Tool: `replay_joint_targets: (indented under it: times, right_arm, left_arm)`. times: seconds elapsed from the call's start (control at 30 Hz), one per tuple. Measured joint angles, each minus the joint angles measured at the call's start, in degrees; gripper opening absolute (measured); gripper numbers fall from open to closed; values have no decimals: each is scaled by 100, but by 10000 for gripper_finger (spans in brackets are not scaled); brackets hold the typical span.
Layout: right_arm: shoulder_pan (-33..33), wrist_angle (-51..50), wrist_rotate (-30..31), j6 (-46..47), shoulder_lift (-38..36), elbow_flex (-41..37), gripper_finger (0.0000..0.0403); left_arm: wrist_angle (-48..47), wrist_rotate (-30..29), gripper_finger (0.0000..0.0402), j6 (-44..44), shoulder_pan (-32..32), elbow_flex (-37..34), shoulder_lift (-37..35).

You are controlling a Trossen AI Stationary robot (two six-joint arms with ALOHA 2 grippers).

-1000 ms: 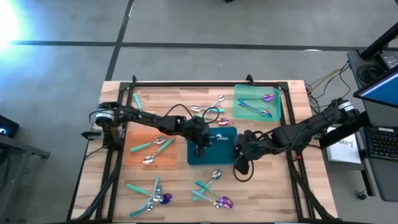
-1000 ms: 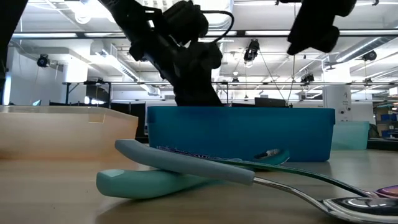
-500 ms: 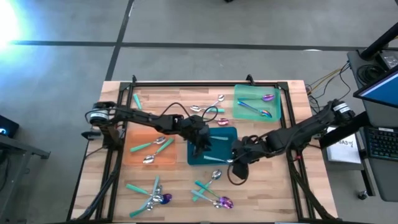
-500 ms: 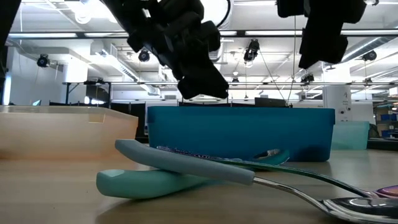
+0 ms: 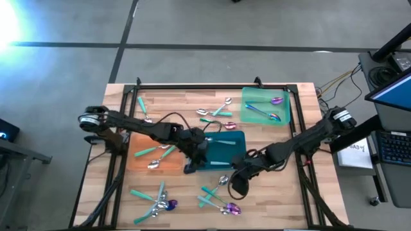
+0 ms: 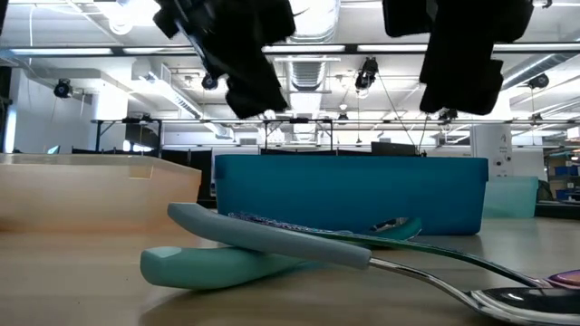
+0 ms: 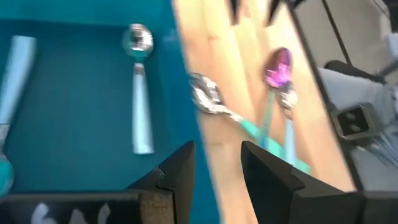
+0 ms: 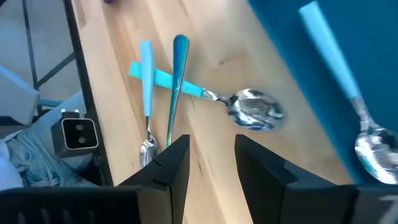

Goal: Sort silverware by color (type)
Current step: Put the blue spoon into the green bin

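Observation:
My left gripper hangs open and empty above the near left corner of the blue-teal tray. In that tray lie two light-handled spoons. My right gripper is open and empty over the bare wood just near of that tray. Below it lies a silver spoon with a teal handle and two crossed pieces of silverware. A purple spoon lies beside them.
An orange tray holding teal-handled silverware lies at the left. A green tray with purple pieces stands at the far right. Loose silverware lies at the far middle and the near left. A black frame borders the table.
My left gripper has risen out of the blue-teal tray and drawn back toward its near left corner. My right gripper has come down and moved toward the near edge, closer to the silverware lying there.

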Motion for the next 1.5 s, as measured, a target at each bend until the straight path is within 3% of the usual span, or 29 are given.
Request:
replay_joint_targets:
  times: [0.2,0.33,0.43,0.7,1.03,1.5]
  right_arm:
    - [185,215,36,476,639,230,116]
    - [335,145,45,435,1264,756,116]
    - [410,-107,46,401,1694,1272,116]
    - [518,-1088,175,457,2517,2417,116]
    - [517,-1277,212,640,3111,2983,116]
    - [515,-1381,17,1059,3215,2997,95]
  left_arm:
    - [-444,-21,113,-158,-485,0,-371]
    - [-831,-366,113,-314,-849,0,-614]
    - [-952,-714,113,-416,-1143,0,-770]
    - [-960,-962,113,-726,-1781,0,-1012]
    - [-964,-1085,113,-948,-2266,0,-1020]
    - [-960,-1156,114,-844,-2356,0,-1021]
